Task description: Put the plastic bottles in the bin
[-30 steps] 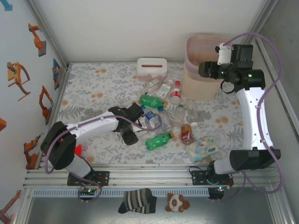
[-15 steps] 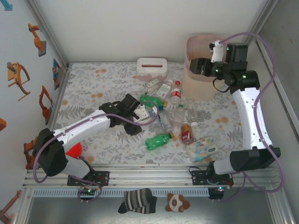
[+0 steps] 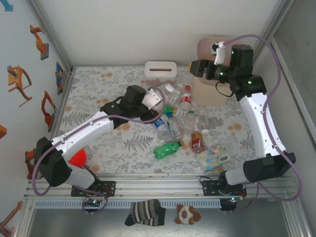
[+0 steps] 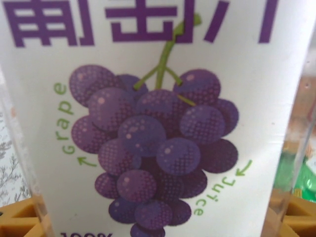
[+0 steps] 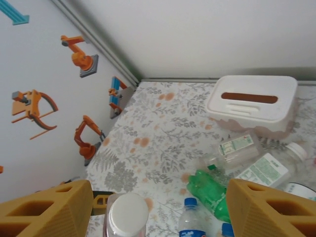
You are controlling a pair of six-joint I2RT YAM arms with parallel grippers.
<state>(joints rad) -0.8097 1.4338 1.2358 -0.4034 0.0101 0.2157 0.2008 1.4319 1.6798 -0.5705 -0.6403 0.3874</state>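
The left claw (image 3: 151, 100) was clamped on a white-labelled grape-juice bottle (image 4: 158, 123), its yellow fingers (image 4: 17, 222) pressed to either side of the label. The remaining plastic bottles (image 3: 180, 123) lay heaped on the flowered table (image 3: 89, 89) just ahead of and to the right of that claw. A green bottle (image 3: 168, 148) lay apart from the heap, back toward the arms' bases. The right claw (image 3: 195, 66) hung with its jaws apart and nothing between them. The pink bin (image 3: 207, 94) stood right behind it, though the arm hid much of the rim and contact could not be judged. A white tissue box (image 5: 252, 101) sat ahead of the right claw, with bottles beneath it.
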